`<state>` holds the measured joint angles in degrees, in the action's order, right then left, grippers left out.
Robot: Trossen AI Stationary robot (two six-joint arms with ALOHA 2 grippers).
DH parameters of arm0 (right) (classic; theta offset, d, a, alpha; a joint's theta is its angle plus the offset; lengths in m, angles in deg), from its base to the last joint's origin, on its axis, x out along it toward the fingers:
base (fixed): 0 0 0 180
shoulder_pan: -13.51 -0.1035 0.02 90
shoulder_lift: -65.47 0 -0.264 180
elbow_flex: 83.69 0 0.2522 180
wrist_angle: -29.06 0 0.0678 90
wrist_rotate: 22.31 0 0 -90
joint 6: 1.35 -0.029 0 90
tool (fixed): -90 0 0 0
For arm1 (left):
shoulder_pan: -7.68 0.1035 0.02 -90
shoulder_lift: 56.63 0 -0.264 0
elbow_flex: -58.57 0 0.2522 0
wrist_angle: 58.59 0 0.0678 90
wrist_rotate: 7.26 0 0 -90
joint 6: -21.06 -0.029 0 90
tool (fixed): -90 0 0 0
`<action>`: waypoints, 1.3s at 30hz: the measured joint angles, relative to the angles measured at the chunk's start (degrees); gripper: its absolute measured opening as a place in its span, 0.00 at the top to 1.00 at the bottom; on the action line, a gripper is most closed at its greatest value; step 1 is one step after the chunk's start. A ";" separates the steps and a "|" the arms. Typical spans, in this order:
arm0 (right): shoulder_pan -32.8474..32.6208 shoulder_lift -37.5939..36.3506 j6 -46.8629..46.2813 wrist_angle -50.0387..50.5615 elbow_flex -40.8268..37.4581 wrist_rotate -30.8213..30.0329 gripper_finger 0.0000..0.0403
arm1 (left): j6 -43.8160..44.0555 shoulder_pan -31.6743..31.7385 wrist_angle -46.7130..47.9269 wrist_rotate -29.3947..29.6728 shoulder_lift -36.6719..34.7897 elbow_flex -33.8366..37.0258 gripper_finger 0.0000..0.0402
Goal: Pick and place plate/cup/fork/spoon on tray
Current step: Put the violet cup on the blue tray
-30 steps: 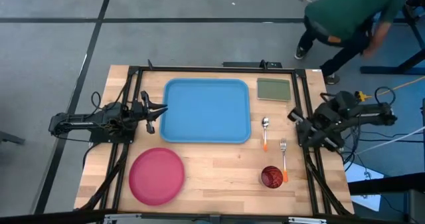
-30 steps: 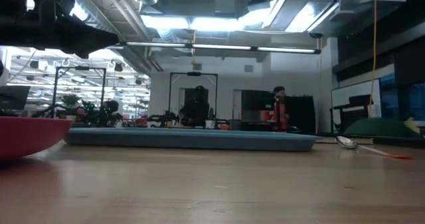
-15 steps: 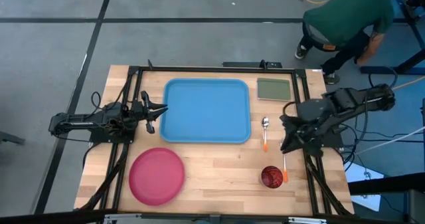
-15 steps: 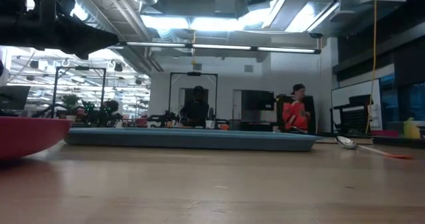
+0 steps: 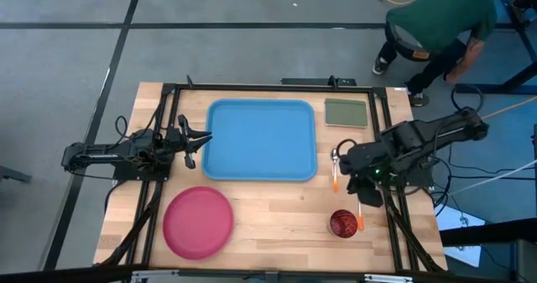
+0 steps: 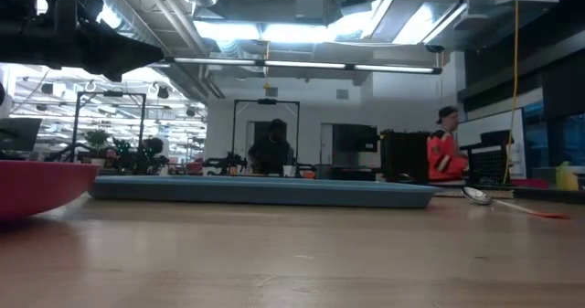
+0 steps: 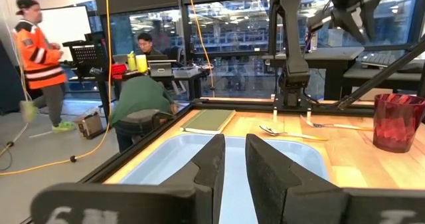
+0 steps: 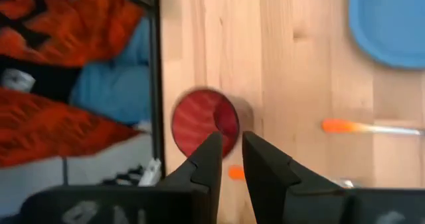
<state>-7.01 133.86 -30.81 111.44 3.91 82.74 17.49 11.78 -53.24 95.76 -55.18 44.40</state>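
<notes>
The light-blue tray point(image 5: 260, 138) lies at the table's far middle. The pink-red plate point(image 5: 198, 222) lies near the front left. The maroon cup point(image 5: 342, 223) stands upright at the front right. The spoon point(image 5: 335, 167) lies to the right of the tray. Only the orange handle of the fork point(image 5: 360, 222) shows beside the cup; its head is hidden under my right arm. My right gripper point(image 5: 362, 192) hovers slightly open above the fork and cup point(image 8: 204, 123), touching nothing. My left gripper point(image 5: 197, 140) waits slightly open at the tray's left edge.
An olive-green square pad point(image 5: 346, 112) lies to the right of the tray's far corner. A black frame rail point(image 5: 394, 216) runs along the table's right side near the cup. A person point(image 5: 436, 23) bends over beyond the table's far right corner.
My right gripper has swung from the table's right edge toward the left, and now stands over the fork and beside the spoon. The person behind the table has shifted. The tableware has stayed where it was.
</notes>
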 joint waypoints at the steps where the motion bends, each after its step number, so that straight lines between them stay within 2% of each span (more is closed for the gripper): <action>1: -0.14 0.53 1.17 0.39 0.00 0.00 0.84 | -0.01 0.01 -0.02 0.00 0.00 0.00 0.86; 4: -0.23 2.04 5.15 0.07 -0.01 -0.48 0.84 | -0.02 0.01 -0.02 0.00 0.00 0.00 0.86; 7: -0.32 3.50 6.18 -0.25 -0.02 -3.82 0.84 | -0.02 0.00 -0.02 0.00 0.00 0.00 0.86; 13: -2.31 6.49 -0.18 1.00 -0.02 -10.95 0.84 | -0.04 0.02 -0.02 0.00 0.00 -0.02 0.86; 18: -6.01 9.39 -0.75 1.75 -0.04 -11.02 0.84 | -0.04 0.02 -0.02 0.00 0.00 -0.02 0.86; 21: -7.94 11.17 -6.49 0.99 -0.04 -11.07 0.84 | -0.04 0.02 -0.02 0.00 0.00 -0.02 0.86; 24: -9.81 12.82 -12.10 1.16 -0.07 -13.88 0.84 | -0.04 0.02 -0.02 0.00 0.00 -0.02 0.86; 39: -15.72 14.78 -18.11 0.49 -0.07 -20.86 0.83 | -0.04 0.02 -0.02 0.00 0.00 -0.02 0.86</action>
<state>-22.73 148.65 -48.92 111.93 3.85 61.88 17.44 11.80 -53.26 95.76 -55.18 44.38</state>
